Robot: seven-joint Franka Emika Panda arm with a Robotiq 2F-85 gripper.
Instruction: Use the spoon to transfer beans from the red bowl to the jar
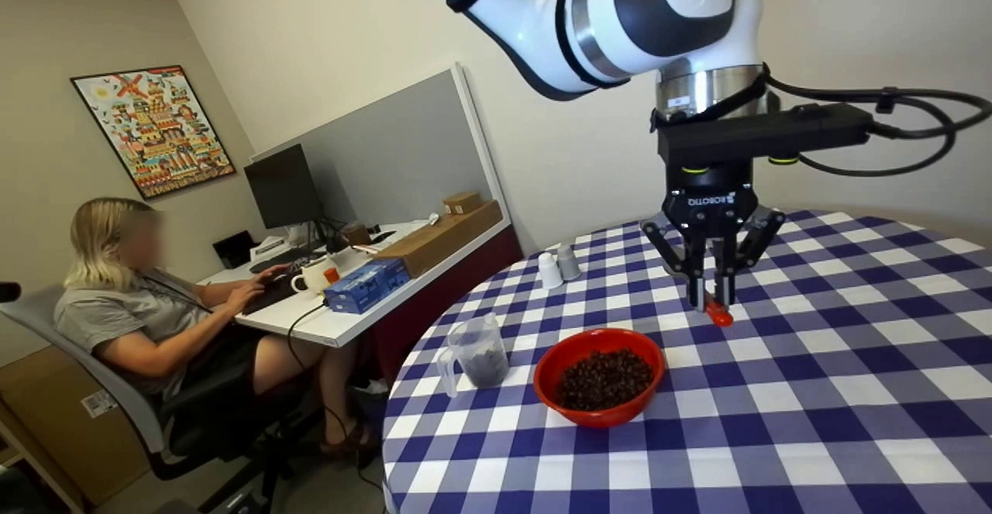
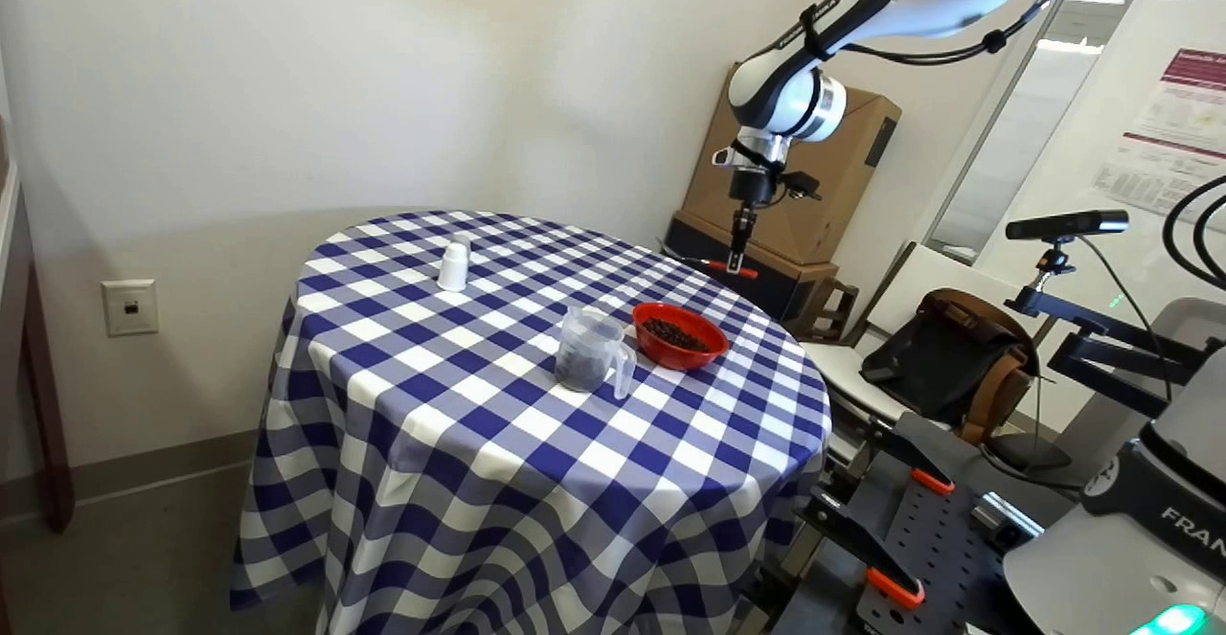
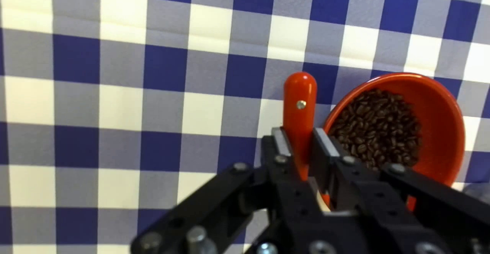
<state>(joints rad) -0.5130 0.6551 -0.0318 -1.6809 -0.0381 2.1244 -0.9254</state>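
The spoon (image 3: 299,116) is pinched in the hand (image 1: 711,304), raised above the worktop (image 1: 821,405) beside the red bowl (image 1: 601,418). The beans (image 1: 608,379) lie inside the bowl. The clear jar (image 1: 482,355) stands upright near the bowl, opposite the spoon. A white container (image 1: 549,272) stands well apart from the bowl.
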